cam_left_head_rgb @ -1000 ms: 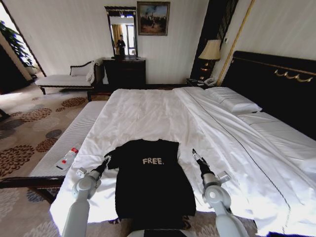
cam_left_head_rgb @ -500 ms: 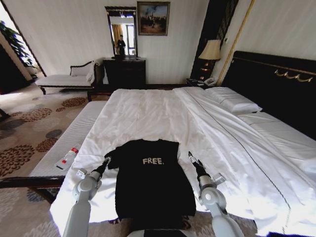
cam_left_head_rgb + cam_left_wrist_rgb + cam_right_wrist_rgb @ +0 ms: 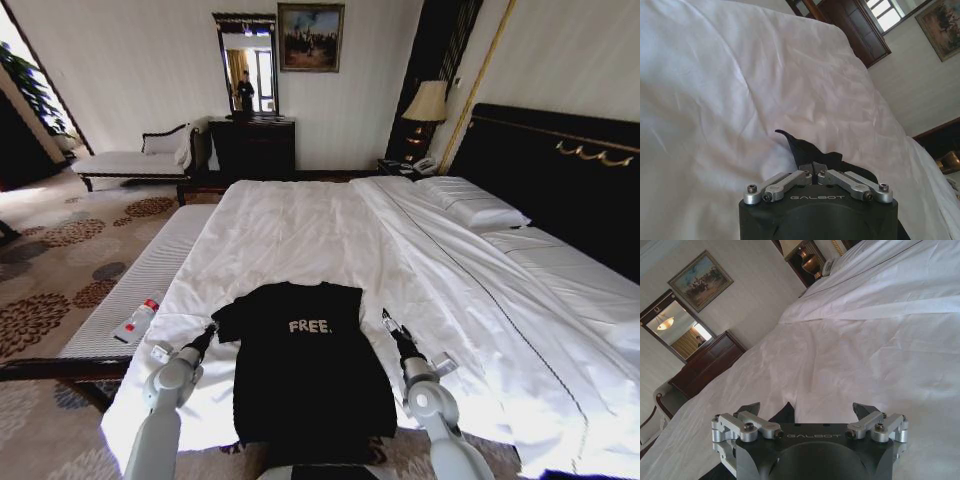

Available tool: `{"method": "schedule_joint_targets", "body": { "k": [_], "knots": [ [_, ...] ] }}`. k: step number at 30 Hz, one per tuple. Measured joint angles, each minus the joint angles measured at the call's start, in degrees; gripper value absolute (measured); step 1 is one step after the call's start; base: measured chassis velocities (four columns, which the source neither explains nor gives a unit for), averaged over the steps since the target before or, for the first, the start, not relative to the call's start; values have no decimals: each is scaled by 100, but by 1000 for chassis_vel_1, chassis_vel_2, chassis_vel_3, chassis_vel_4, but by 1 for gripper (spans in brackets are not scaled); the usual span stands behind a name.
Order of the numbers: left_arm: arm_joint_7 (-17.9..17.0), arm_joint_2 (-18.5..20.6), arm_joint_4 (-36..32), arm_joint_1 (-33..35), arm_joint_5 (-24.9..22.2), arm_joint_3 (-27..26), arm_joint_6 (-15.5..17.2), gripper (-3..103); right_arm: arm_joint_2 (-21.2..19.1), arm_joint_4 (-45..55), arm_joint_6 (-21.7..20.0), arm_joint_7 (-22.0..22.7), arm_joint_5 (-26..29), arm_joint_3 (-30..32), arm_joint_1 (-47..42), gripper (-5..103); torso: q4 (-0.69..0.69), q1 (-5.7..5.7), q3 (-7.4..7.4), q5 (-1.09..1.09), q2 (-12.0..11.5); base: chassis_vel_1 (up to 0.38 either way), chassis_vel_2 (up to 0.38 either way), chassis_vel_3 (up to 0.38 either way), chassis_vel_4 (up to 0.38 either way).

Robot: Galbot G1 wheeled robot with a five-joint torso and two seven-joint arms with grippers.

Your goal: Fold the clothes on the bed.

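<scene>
The clothes are one black T-shirt (image 3: 310, 370) with white "FREE." lettering, lying flat near the foot of the white bed (image 3: 300, 230), its hem hanging over the near edge. My left gripper (image 3: 209, 329) is at the shirt's left sleeve and is shut on it; in the left wrist view the gripper (image 3: 813, 167) pinches the black sleeve cloth (image 3: 800, 147). My right gripper (image 3: 387, 319) hovers open over the white sheet just beside the shirt's right sleeve. In the right wrist view the gripper (image 3: 806, 411) has its fingers wide apart, with a tip of black cloth (image 3: 783, 416) between them.
A striped bench (image 3: 140, 290) runs along the bed's left side with a small red-capped bottle (image 3: 137, 320) on it. Pillows (image 3: 470, 205) and the dark headboard (image 3: 560, 170) are at the far right. A pale chaise (image 3: 130, 160) and a dark dresser (image 3: 252, 145) stand at the back wall.
My right gripper has moved in toward the shirt's right sleeve and slightly nearer to me. My left gripper has closed on the left sleeve.
</scene>
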Motion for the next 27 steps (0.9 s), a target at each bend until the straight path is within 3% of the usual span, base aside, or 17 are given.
{"method": "schedule_joint_targets", "body": {
  "k": [6,10,18,27],
  "knots": [
    [420,269,-398,116,450,165,-166,0,-2,-35,5,7,1,-20,29,100,0,0,0,0,-1,0,0,0,0],
    [796,672,-1004,236,1040,786,-329,0,0,-84,6,28,-1,-29,42,100,-1,0,0,1,-1,0,0,0,0],
    [867,1057,-825,143,1808,1670,-515,0,14,-123,6,83,-8,-40,40,100,0,0,0,1,0,0,0,0,0],
    [899,1133,-469,-107,1965,2213,-566,0,35,-192,7,92,-16,-27,37,100,0,0,0,1,0,0,0,0,0]
  ]
}}
